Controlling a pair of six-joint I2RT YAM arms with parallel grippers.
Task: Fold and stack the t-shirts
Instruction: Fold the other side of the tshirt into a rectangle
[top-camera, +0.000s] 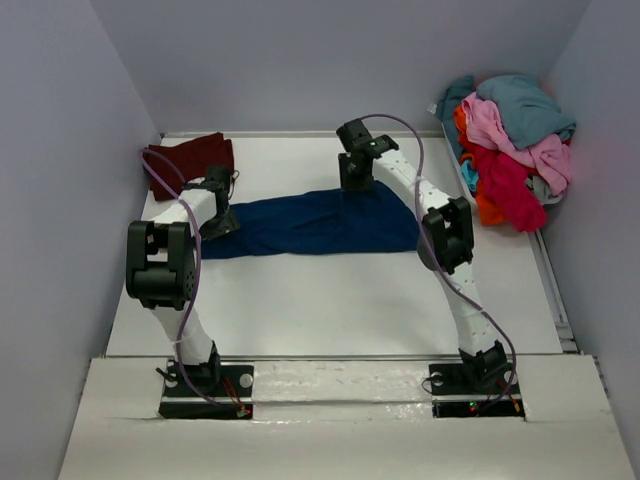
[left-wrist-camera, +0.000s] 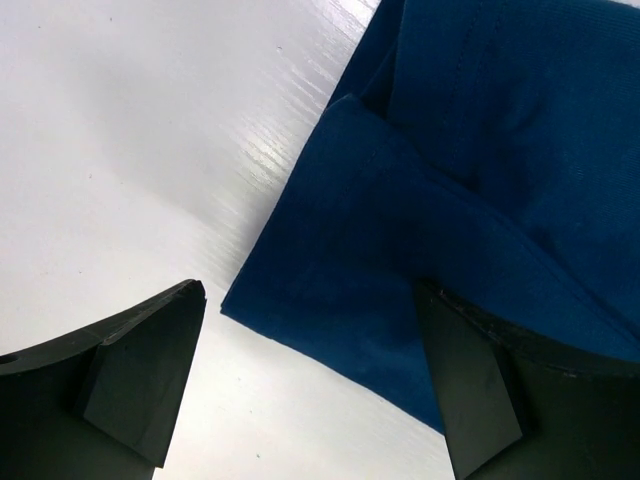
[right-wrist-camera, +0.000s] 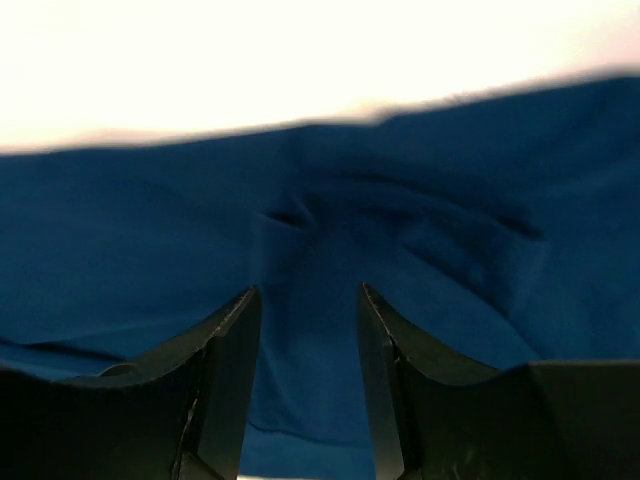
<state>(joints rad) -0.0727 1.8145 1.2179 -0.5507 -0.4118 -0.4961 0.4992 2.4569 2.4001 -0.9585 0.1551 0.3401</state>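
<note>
A navy blue t-shirt (top-camera: 320, 225) lies as a long folded band across the middle of the white table (top-camera: 330, 300). My left gripper (top-camera: 222, 222) hangs open over its left end; in the left wrist view a corner of the navy cloth (left-wrist-camera: 450, 180) lies between the wide-spread jaws of that gripper (left-wrist-camera: 310, 290). My right gripper (top-camera: 355, 180) is at the band's far edge, right of centre. Its jaws (right-wrist-camera: 308, 292) stand partly apart, with rumpled navy cloth (right-wrist-camera: 150, 250) below and between them. A folded dark maroon t-shirt (top-camera: 190, 155) lies at the far left.
A heap of loose t-shirts (top-camera: 510, 140) in teal, pink, red and orange is piled in the far right corner. Grey walls close in the table on the left, right and back. Bare white table stretches between the navy band and the arm bases.
</note>
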